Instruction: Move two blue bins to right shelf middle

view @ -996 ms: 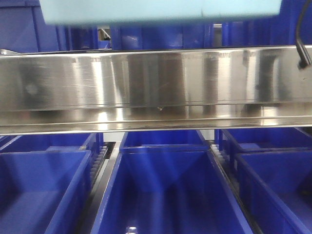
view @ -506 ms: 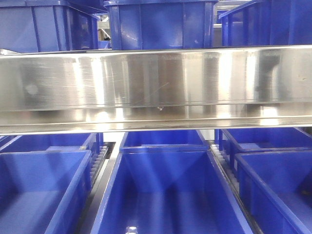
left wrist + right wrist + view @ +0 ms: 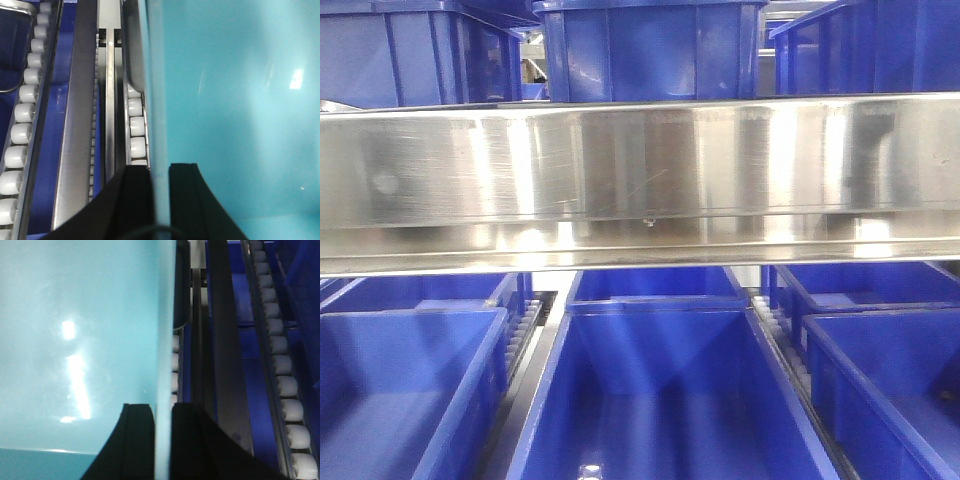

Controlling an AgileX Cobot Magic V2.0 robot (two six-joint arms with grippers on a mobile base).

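Note:
A pale cyan-blue bin point(image 3: 235, 100) fills most of the left wrist view, and the same kind of pale wall point(image 3: 75, 340) fills the left of the right wrist view. My left gripper point(image 3: 160, 200) is shut on the bin's left wall, with one black finger point(image 3: 135, 200) outside and one inside. Over on the opposite side, my right gripper point(image 3: 162, 440) is shut on the right wall in the same way. No pale bin shows in the front view. Whether a second bin is nested inside, I cannot tell.
A shiny steel shelf beam point(image 3: 640, 180) crosses the front view. Dark blue bins stand above it point(image 3: 650, 50) and below it point(image 3: 660, 400). White roller tracks point(image 3: 22, 125) point(image 3: 285, 365) and steel rails run beside the held bin.
One second ago the pale bin's underside showed at the top of the front view; it has since left that view. Nothing differs between half a second ago and now.

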